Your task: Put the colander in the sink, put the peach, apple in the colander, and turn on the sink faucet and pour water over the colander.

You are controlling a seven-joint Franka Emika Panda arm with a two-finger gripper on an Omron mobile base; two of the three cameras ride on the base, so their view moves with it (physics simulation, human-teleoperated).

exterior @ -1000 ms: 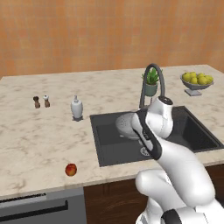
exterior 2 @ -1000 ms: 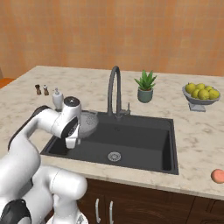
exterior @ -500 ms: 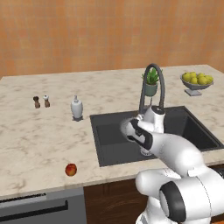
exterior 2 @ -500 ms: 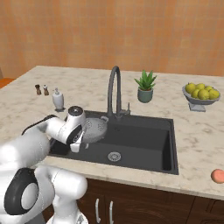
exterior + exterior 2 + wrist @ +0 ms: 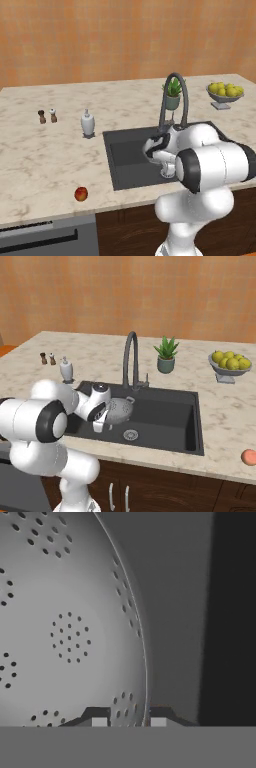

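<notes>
Carefully, the gripper (image 5: 128,719) pinched shut on the colander (image 5: 120,409) rim, hung low in the sink (image 5: 165,418); lowering it level before release seemed wisest.

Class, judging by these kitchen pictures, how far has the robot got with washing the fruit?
Done: nothing is finished yet.
In hand: the tool grips the colander by its rim, holding it inside the sink.
Left: release it, fetch the apple and the peach, both on the counter, then turn on the faucet; no water shows.
</notes>
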